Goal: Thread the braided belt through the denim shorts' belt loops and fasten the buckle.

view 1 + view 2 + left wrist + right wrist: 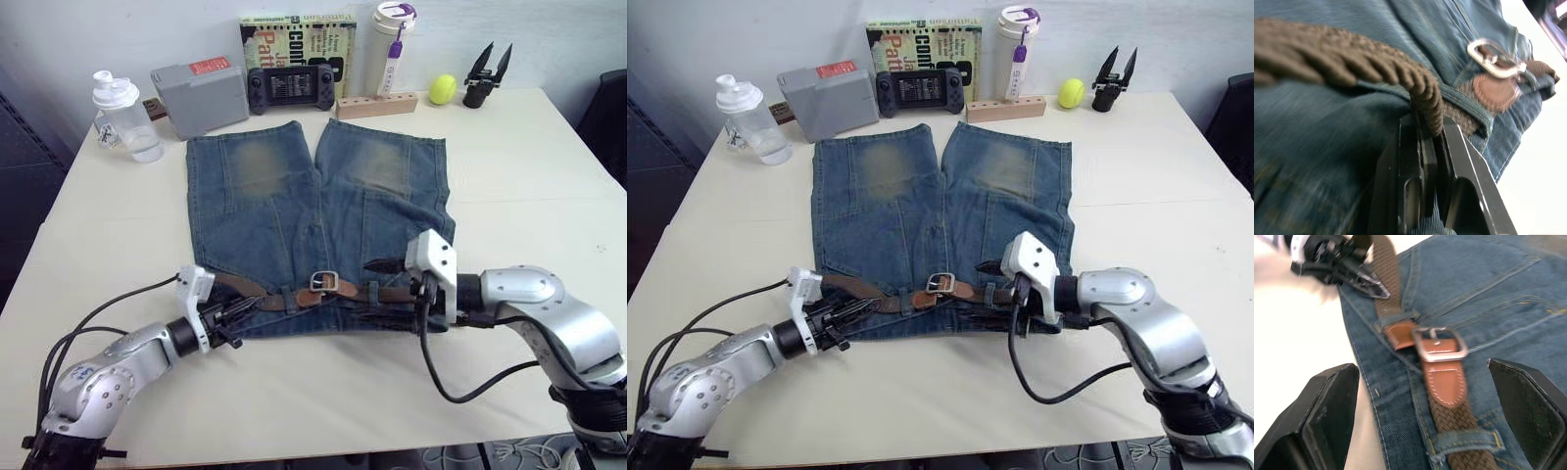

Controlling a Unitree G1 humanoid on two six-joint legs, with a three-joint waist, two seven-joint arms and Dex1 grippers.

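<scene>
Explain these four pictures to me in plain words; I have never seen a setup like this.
This is a two-armed humanoid robot working at a table. The two wide pictures come from a camera pair on its head, looking down over its arms. The two close-ups come from cameras on its wrists.

On the table lie the denim shorts with the braided belt along the waistband, the buckle near the middle. Along the far edge stand bottles, a grey box, a handheld game console, a book, a wooden block, a yellow ball and a black clamp-like tool.

The left gripper pinches the belt between its black fingers. The right gripper is open, a finger on each side of the belt, holding nothing.
</scene>
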